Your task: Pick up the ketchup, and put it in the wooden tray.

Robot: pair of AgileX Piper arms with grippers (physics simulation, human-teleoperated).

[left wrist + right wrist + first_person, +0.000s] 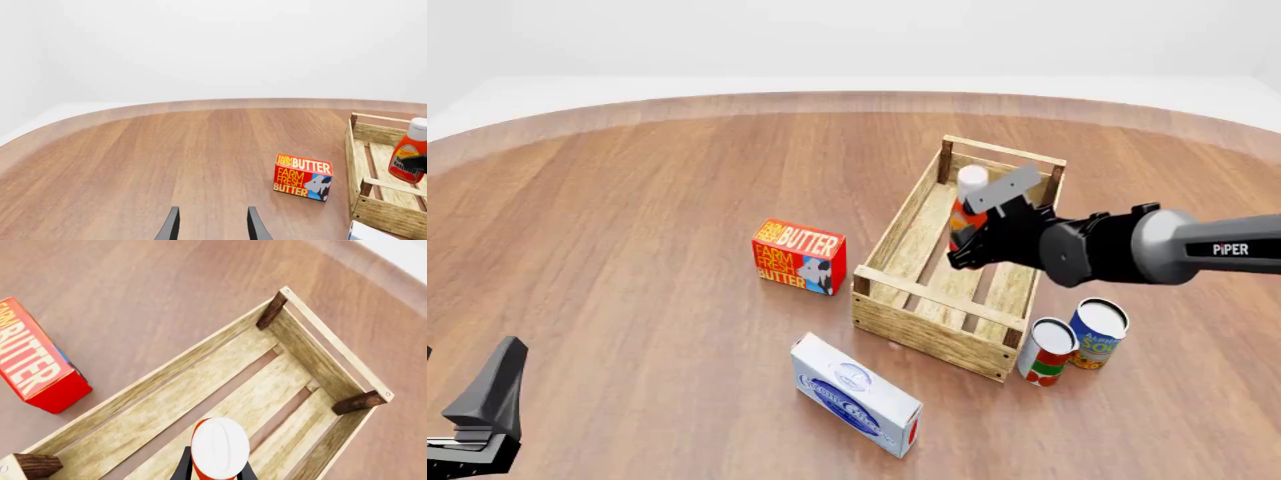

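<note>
We see the right gripper [977,232] gripping the ketchup [969,203] above the wooden tray [897,288]; the left gripper [211,225] has its fingers apart.

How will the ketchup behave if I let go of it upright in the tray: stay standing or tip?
The ketchup is tall and narrow with a tapered neck, so it probably tips easily. The wooden tray has gaps between its floor slats, which may leave the base unsteady. The right gripper holds it above those slats, so a drop could topple it.
</note>
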